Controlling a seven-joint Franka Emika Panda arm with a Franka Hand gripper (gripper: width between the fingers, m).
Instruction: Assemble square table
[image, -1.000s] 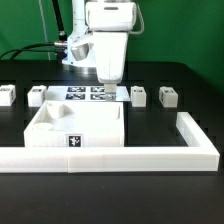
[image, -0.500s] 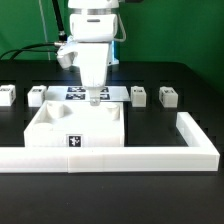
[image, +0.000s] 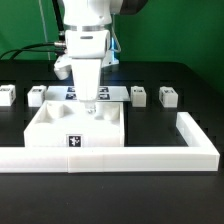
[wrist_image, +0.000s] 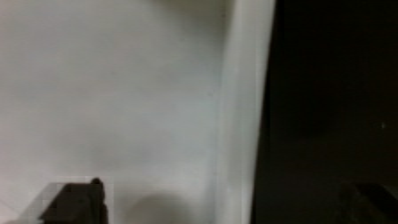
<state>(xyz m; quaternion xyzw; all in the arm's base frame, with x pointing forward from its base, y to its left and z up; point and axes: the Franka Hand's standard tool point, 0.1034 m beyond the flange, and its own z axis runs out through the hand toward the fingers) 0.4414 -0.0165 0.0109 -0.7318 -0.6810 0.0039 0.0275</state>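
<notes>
Well, the gripper (image: 88, 107) hung over the twelve o'clock edge of the square table slab (image: 45, 138), as the exterior view had it, its fingers (wrist_image: 75, 203) spread wide and holding nothing. The slab sat on the black table (image: 200, 85), with the long white barrier (image: 110, 155) at its six o'clock. Two legs (image: 37, 95) stood off at its ten o'clock, two more legs (image: 139, 94) at its two o'clock, with the marker board (image: 110, 93) lying between the pairs.

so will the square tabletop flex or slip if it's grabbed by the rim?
Probably stiff: the tabletop looks like a thick moulded slab with a raised rim. Its smooth white plastic may slip in the open gripper. Low and wide, it should slide rather than tip.
</notes>
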